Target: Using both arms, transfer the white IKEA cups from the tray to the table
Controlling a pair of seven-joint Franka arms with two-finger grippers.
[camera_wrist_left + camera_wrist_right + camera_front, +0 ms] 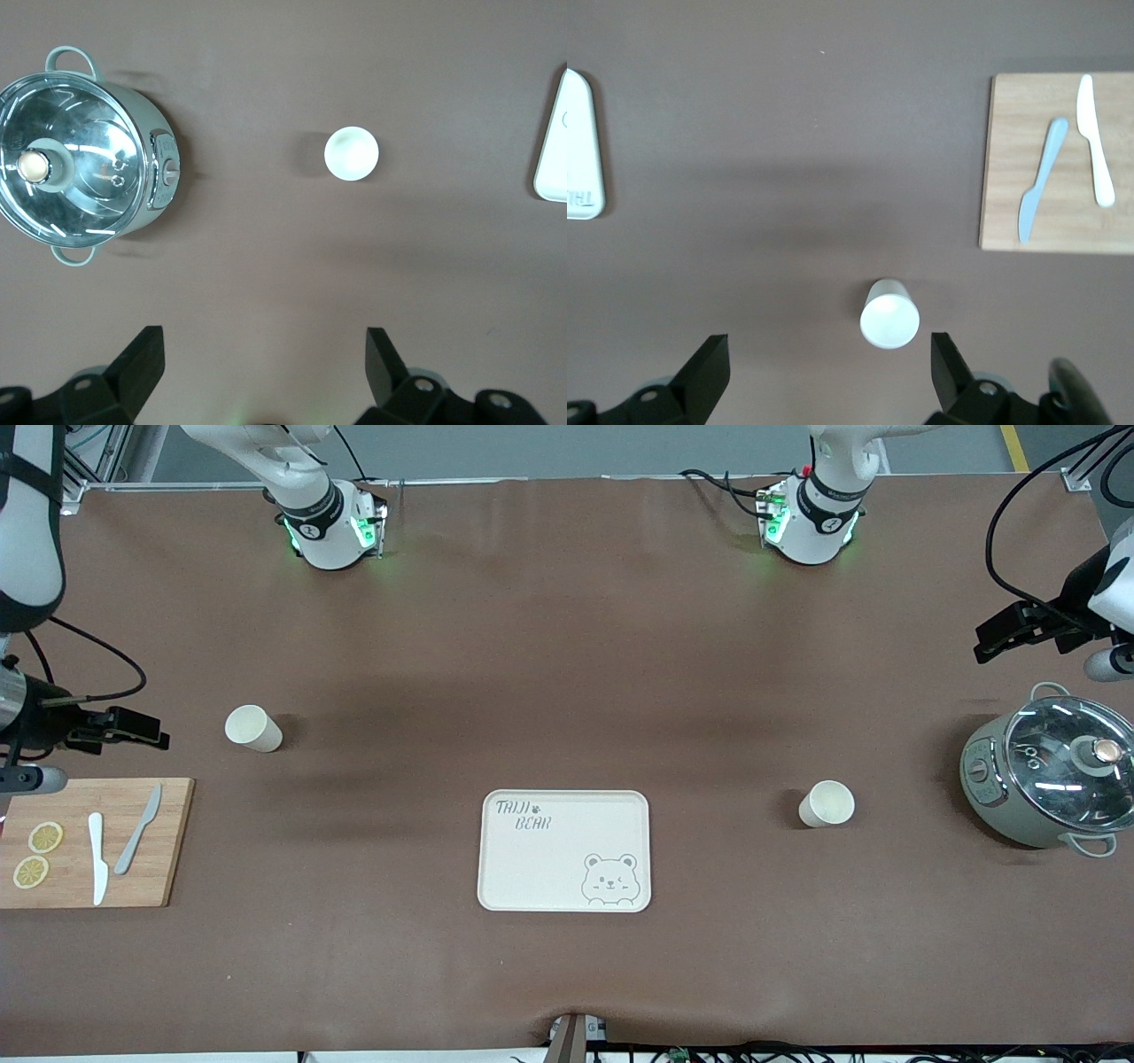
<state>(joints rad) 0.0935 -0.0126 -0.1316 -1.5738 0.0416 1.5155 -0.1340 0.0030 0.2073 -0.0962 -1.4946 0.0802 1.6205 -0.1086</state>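
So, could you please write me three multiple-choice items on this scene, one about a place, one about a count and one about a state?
1. Where does the cooking pot stand?
A. On the tray
B. At the left arm's end of the table
C. On the cutting board

2. How many knives lie on the cutting board?
A. One
B. Two
C. Four

3. How are the two cups standing?
A. Upright on the table, both off the tray
B. Stacked on the tray
C. Held by the grippers

Key: 1 B, the pot is beside the left gripper. 2 B, a white knife and a grey knife. 3 A, one cup and the other cup flank the tray; the right gripper is open too.
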